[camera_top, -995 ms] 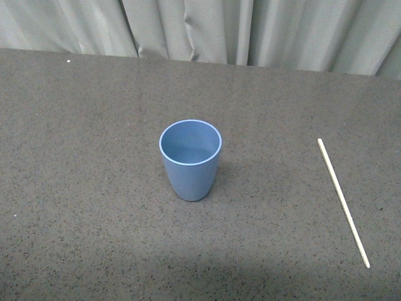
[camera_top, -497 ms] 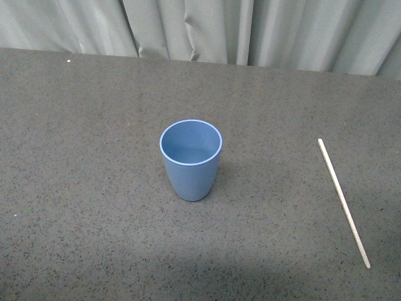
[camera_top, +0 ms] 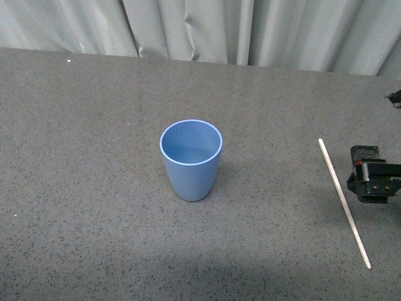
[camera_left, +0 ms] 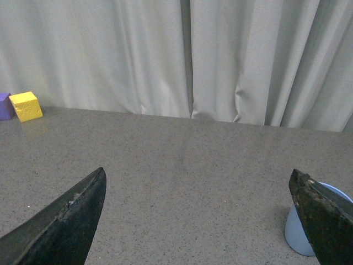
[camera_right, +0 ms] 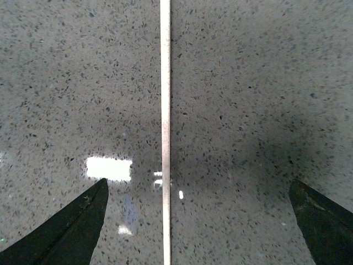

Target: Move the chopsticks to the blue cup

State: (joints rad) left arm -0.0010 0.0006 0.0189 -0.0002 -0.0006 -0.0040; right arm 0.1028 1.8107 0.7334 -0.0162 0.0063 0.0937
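The blue cup (camera_top: 190,160) stands upright and empty in the middle of the table. The chopstick (camera_top: 343,200) lies flat on the table to its right, pointing away from me. My right gripper (camera_top: 374,180) shows at the right edge, just right of the chopstick. In the right wrist view it (camera_right: 198,182) is open above the table, and the chopstick (camera_right: 165,132) lies between its fingers, closer to one of them and untouched. My left gripper (camera_left: 197,175) is open and empty, out of the front view. The cup (camera_left: 295,234) shows partly behind one of its fingers.
The table (camera_top: 94,188) is dark grey and speckled, with a pale curtain (camera_top: 250,31) along its far edge. A yellow block (camera_left: 26,106) and a purple block (camera_left: 4,105) sit by the curtain in the left wrist view.
My right gripper has come into the front view at the right edge, beside the chopstick. The cup and the chopstick have not moved.
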